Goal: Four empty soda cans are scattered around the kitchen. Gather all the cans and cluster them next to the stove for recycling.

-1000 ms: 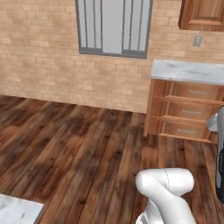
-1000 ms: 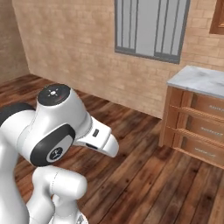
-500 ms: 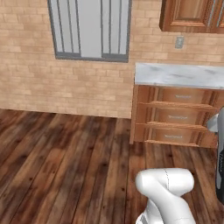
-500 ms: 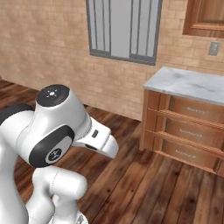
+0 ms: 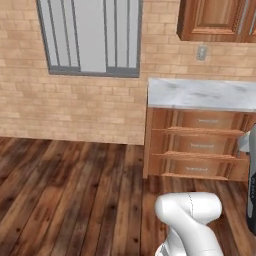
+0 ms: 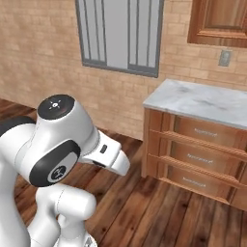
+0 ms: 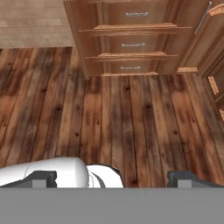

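We saw the kitchen's tan brick wall (image 5: 75,110) and wood floor (image 7: 109,122) first, then a grey-framed window (image 6: 120,34) set in that wall. To its right stood a reddish drawer cabinet (image 5: 200,150) under a marble counter (image 6: 202,99), with an upper cabinet (image 5: 215,20) above. Our gripper (image 7: 111,177) hung over bare floorboards, fingertips (image 7: 41,178) set wide apart, holding nothing. We could not tell where the cans or stove were
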Controlling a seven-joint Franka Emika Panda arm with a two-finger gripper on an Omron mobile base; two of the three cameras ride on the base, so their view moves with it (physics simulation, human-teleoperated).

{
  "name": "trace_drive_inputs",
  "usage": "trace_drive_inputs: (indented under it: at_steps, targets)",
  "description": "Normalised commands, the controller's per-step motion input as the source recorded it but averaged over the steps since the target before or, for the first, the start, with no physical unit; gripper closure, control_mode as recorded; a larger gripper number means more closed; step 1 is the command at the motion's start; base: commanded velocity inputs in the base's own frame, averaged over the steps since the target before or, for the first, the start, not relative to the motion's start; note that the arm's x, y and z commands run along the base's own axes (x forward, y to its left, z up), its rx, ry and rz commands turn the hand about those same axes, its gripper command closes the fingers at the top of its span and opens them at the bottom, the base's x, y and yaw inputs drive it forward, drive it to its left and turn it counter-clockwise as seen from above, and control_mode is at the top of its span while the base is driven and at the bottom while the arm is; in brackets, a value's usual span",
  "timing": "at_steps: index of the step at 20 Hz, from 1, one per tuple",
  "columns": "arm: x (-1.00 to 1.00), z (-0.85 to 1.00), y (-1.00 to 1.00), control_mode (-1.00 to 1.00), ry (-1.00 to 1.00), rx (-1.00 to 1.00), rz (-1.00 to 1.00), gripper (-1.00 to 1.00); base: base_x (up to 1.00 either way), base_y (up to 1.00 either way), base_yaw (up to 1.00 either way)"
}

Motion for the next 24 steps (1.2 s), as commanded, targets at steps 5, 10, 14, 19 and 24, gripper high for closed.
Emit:
trace_drive_inputs:
  at_steps: [5,10,14,19,24]
  targets:
    - [0.00,0.00,0.00,1.00,0.00,0.00,0.00,-1.00,0.69,-0.44,-0.03]
    - [0.00,0.00,0.00,1.00,0.00,0.00,0.00,-1.00,0.32,-0.68,0.00]
    - [0.00,0.00,0.00,1.00,0.00,0.00,0.00,-1.00,0.00,-0.88,-0.01]
    - [0.00,0.00,0.00,1.00,0.00,0.00,0.00,-1.00,0.00,-0.96,-0.02]
    - [0.00,0.00,0.00,1.00,0.00,0.00,0.00,-1.00,0.17,-0.59,-0.02]
